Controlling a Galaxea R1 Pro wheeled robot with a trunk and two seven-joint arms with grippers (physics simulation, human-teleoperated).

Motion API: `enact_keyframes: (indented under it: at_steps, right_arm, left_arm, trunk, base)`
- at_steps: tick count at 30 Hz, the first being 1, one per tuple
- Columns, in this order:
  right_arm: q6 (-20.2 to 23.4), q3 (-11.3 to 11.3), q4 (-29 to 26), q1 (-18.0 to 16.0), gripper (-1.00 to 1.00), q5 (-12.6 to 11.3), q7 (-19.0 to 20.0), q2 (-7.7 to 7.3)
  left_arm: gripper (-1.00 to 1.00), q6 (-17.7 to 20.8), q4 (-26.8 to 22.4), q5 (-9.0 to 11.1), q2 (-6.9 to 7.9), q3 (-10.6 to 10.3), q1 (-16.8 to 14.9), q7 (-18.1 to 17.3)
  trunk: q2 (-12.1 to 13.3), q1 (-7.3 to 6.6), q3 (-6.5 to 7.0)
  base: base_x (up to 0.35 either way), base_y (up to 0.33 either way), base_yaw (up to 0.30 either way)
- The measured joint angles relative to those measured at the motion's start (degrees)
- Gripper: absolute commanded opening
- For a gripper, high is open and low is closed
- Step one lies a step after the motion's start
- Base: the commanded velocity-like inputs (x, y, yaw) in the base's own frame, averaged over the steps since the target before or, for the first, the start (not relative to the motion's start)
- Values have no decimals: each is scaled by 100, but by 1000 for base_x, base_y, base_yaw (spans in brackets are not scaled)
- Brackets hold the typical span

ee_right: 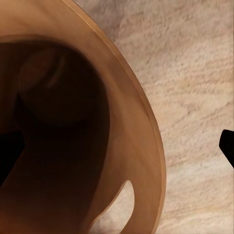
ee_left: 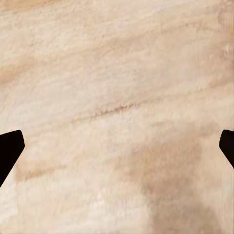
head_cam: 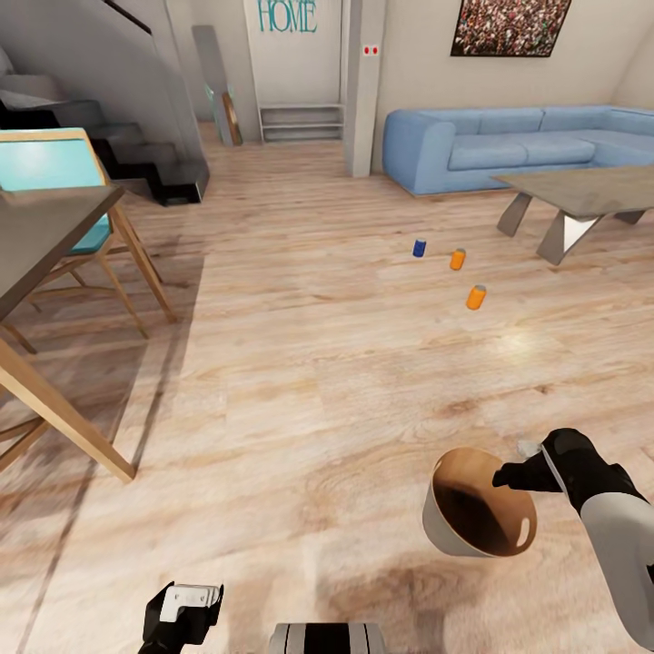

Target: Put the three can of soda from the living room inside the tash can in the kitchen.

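head: high, forward-down | wrists: close over floor (ee_left: 117,97), shared

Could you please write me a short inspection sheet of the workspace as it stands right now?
Surface: light wood plank floor.
Job's things: dark blue can and two orange cans upright on the floor, apart; trash can standing on the floor under the right end effector, inside empty.
Clutter: nothing seen.
End effectors: right open over the rim; left end effector open over bare floor.
Cables: nothing seen.
Surroundings: blue sofa, coffee table, teal chair, stairs.
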Motion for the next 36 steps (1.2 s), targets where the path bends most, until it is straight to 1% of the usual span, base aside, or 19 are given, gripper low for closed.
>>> enact_keyframes:
  at_steps: [8,22,31,36]
  right_arm:
    - [0,-1,-3,-2,100,3,3,-9]
    - [-1,5,-4,9,100,0,1,-3]
    - [-7,6,-6,45,100,0,0,5]
    - [-8,6,-6,58,100,-4,0,5]
  left_arm:
    - [100,-3,2,0,0,0,0,0]
    - [100,-6,-4,0,0,0,0,0]
    - [100,1,-6,0,0,0,0,16]
    - [100,-8,-6,0,0,0,0,20]
  trunk:
    - [0,0,-41]
    - [0,0,-51]
    - [0,0,-52]
    - [0,0,-52]
  base:
    - [0,0,0]
    - [0,-4,0]
    - [0,-166,0]
    - [0,-76,0]
